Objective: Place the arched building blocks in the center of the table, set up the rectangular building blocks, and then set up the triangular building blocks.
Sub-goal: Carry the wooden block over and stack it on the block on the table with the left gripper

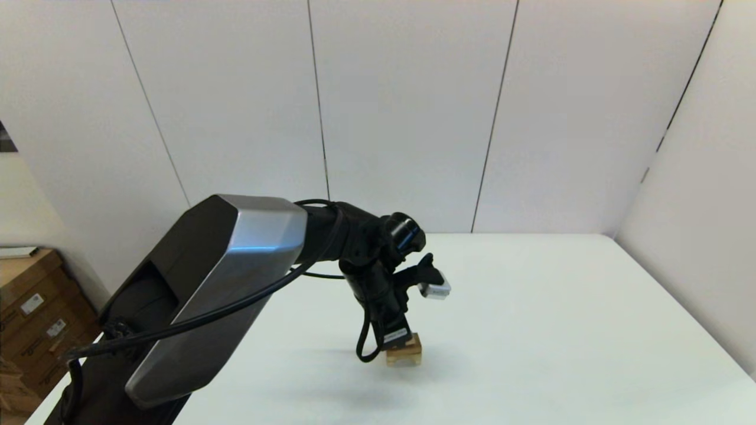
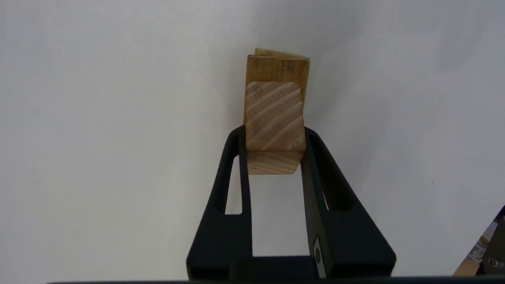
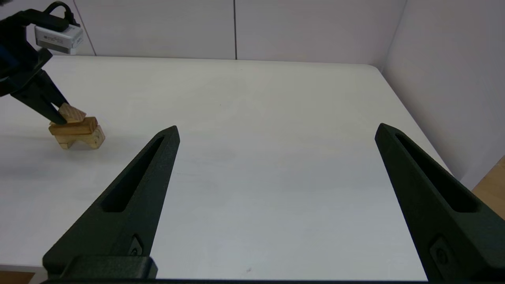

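1. Near the middle of the counter (image 3: 252,130), my left gripper (image 2: 275,148) comes down on the stack with its fingers (image 2: 236,157) clamped on the triangular block (image 2: 274,116).
2. That triangular block, striped grain showing, sits on or just over the rectangular block (image 3: 74,127); from these views I cannot tell whether it is fully seated.
3. Beneath, the rectangular block lies flat across the arched block (image 3: 81,139), which stands on the counter with its hollow facing down.
4. My right gripper (image 3: 276,157) waits well apart from the stack, fingers wide apart and holding nothing.
5. I judge the prism light, rigid and smooth-faced, so a modest squeeze should hold it.
6. My hold is on its two flat end faces, which looks right to me; the sloped faces would let it squirt out.
7. I reckon the stack is easily upset: the bar merely rests on the arch, so a sideways nudge on release could slide it off.
8. Letting go, I would open gently and lift straight up.
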